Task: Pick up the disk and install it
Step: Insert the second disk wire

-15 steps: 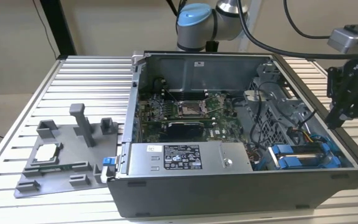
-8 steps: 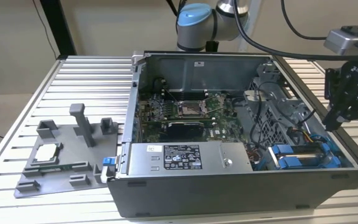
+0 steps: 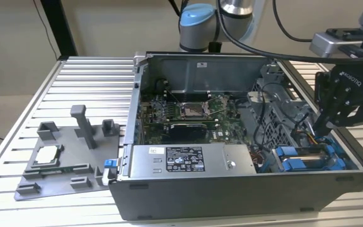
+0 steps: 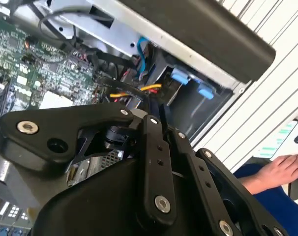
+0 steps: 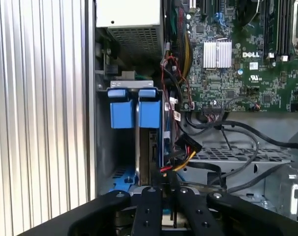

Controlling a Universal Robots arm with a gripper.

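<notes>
Gripper point(image 3: 325, 128) above disk point(image 3: 307, 158), bay walls close

One open grey metal computer case point(image 3: 245, 198). One green motherboard point(image 3: 188, 113). One silver power-supply box with white label point(image 3: 188, 158). Two blue plastic drive tabs point(image 5: 125, 107), point(image 5: 150, 107), at the case's 4 o'clock. One grey plastic fixture tray point(image 3: 62, 163).

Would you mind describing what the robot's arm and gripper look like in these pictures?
The arm is silver metal with a light-blue joint cap and black cables trailing from it. The gripper is matte black, built of jointed link plates with silver screw heads and white lettering; a grey box sits above it.
</notes>
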